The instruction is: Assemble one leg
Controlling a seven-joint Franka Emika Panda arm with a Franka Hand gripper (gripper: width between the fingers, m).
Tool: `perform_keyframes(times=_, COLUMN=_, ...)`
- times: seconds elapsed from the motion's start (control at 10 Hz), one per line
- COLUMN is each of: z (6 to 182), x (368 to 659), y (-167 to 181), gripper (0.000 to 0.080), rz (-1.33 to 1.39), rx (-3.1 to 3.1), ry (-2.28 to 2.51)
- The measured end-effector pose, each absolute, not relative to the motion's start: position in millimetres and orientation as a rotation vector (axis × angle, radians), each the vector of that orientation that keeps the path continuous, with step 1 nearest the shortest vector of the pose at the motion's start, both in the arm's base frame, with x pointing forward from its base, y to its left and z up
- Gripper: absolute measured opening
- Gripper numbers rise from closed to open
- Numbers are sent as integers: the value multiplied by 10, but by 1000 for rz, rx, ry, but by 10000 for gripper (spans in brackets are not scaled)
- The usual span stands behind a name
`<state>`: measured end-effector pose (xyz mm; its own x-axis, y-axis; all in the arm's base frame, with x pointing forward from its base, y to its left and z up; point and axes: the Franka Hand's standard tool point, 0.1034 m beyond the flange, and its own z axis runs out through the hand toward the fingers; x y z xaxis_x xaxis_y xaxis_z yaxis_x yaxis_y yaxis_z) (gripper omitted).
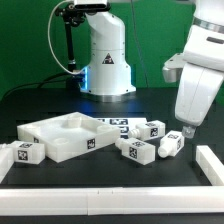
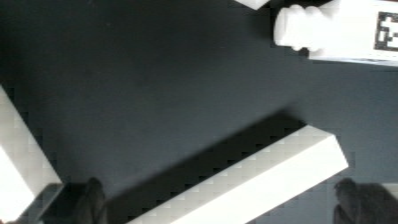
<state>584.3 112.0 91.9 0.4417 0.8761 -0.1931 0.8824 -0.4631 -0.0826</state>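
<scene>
Several stubby white legs with marker tags lie on the black table: one (image 1: 170,143) just below my gripper, two (image 1: 150,129) (image 1: 138,150) near the middle, one (image 1: 27,153) at the exterior view's left. The large white panel (image 1: 60,135) lies left of the middle. My gripper (image 1: 185,127) hangs over the table at the exterior view's right, just above and beside the nearest leg. In the wrist view the gripper (image 2: 217,208) is open and empty, its dark fingers (image 2: 71,200) wide apart. A leg (image 2: 338,30) shows at that picture's edge, away from the fingers.
A white rail (image 1: 211,160) borders the table at the exterior view's right, another (image 1: 100,200) runs along the front. A rail (image 2: 240,180) crosses between my fingers in the wrist view. The marker board (image 1: 112,125) lies behind the legs. The robot base (image 1: 105,60) stands at the back.
</scene>
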Motion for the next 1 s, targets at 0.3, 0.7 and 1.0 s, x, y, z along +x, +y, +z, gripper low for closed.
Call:
perform_keyframes(times=0.3, z=919, x=5844, y=1122, gripper=650, rz=-325, rx=2642, ry=1610)
perform_keyframes(times=0.7, z=887, x=5658, y=989, gripper=650, rz=-292, rx=2683, ry=1561)
perform_keyframes(times=1.0, z=744, x=5383, y=549, gripper=650, rz=-226, rx=2713, ry=1578)
